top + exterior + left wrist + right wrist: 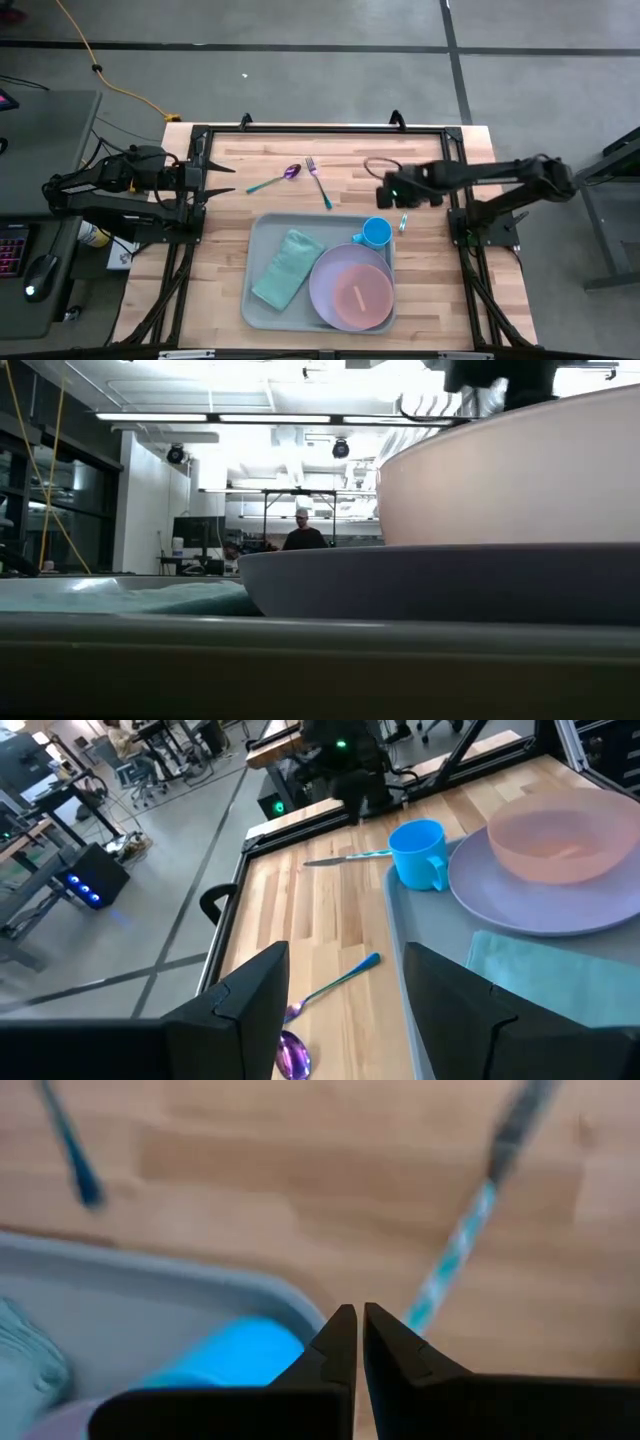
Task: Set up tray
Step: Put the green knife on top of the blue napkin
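While the large pale grey-green rectangular plastic tray (pixel 262 300) is set at table-centre near edge, long axis crosswise, it is found at 7 o'clock from the nearer right gripper (pixel 381 187), fingers closed, empty; left gripper (pixel 228 180) is held part open.

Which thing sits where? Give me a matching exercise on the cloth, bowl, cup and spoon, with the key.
Things:
1. teal cloth
2. pink bowl
3. blue cup
4. spoon

Places:
A. on the lavender plate
B. on the bare table, outside the tray
C. flat in the tray's left half
D. in the tray's corner nearest the right arm

Pairs: 1-C, 2-A, 3-D, 4-B
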Tool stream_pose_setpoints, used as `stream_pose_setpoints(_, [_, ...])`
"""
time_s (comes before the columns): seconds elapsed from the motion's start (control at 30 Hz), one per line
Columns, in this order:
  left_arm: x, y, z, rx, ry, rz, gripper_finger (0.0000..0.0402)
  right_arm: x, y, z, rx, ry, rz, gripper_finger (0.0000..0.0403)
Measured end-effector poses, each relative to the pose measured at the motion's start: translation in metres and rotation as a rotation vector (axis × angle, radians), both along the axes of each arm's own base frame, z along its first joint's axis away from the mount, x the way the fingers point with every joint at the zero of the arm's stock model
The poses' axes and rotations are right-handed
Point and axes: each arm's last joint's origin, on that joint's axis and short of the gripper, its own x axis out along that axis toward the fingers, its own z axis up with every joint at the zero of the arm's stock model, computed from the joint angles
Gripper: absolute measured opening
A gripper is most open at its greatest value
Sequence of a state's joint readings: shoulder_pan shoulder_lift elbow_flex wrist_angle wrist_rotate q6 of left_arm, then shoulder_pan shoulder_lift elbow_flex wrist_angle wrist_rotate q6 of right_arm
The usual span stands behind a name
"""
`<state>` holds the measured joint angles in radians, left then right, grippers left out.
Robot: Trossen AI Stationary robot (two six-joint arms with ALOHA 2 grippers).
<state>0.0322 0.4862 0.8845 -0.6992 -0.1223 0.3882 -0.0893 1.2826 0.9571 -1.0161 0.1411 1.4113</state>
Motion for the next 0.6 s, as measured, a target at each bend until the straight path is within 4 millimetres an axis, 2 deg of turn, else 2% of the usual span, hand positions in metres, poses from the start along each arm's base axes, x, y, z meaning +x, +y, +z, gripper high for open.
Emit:
stream_pose_setpoints(0.13, [0.0,0.0,0.0,-0.024,-0.005,0.009,0.0227,-0.016,0.013,-0.02,0.054,0.031,-0.014,0.0])
stream_pose_setpoints(0.4, [0.0,0.0,0.0,-0.096,-0.016,0.032,0.0227,-0.021,0.017,-0.058,0.085,-0.008,0.037,0.0002])
stream_pose_setpoints(0.5, [0.0,0.0,0.0,-0.093,-0.016,0.031,0.0227,-0.026,0.019,-0.072,0.147,-0.017,0.039,0.0019])
stream_pose_setpoints(0.6, [0.0,0.0,0.0,-0.103,-0.021,0.032,0.0227,-0.024,0.019,-0.076,0.163,-0.064,0.031,0.0054])
